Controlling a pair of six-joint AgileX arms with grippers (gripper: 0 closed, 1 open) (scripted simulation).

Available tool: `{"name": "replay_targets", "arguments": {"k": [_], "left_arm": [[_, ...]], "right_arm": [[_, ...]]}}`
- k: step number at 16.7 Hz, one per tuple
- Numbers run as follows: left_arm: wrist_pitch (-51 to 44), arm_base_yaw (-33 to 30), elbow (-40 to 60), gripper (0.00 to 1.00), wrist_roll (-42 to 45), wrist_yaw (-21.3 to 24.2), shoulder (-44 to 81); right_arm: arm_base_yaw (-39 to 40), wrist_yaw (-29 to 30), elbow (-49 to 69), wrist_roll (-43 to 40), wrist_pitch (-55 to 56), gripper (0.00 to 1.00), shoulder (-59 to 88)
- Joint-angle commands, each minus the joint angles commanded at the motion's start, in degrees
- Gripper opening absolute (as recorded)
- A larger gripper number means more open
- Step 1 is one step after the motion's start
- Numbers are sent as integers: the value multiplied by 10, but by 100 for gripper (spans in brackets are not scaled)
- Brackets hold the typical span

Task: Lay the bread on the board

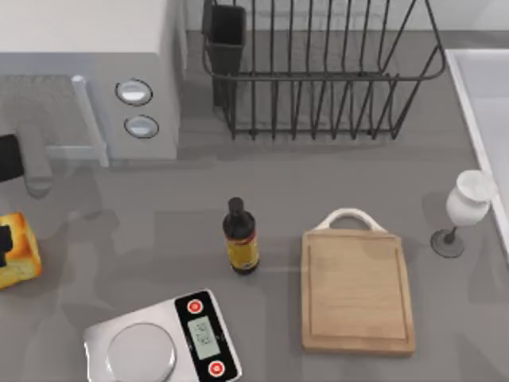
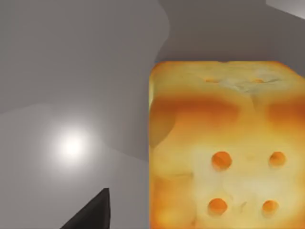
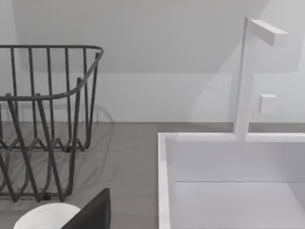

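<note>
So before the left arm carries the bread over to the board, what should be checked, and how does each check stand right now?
1. Bread in the left gripper's reach: ok, it lies at the table's left edge with the gripper at it.
2. Grip closed on the bread: cannot tell.
3. Board top free to receive it: ok, nothing lies on it.
4. Path from bread to board: not ok, the bottle stands upright between them and the scale sits just below that line.
5. Wine glass clear of the drop spot: ok, it stands apart from the board, on its right.
</note>
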Motion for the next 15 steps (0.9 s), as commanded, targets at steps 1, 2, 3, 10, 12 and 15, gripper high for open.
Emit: {"name": "replay_targets", "arguments": {"k": [1,2,3,10,12,15], "left_arm": [[8,1,-5,100,0,0,4],[21,1,-14,100,-1,0,10],[40,2,-25,100,0,0,17],[154,4,-88,100,3,0,67],[154,4,-88,100,3,0,67],[154,4,-88,85,3,0,67]], "right_arm": [[0,0,0,0,0,100,0],[0,0,0,0,0,100,0],[0,0,0,0,0,100,0],[0,0,0,0,0,100,0],[0,0,0,0,0,100,0],[0,0,0,0,0,100,0]]}}
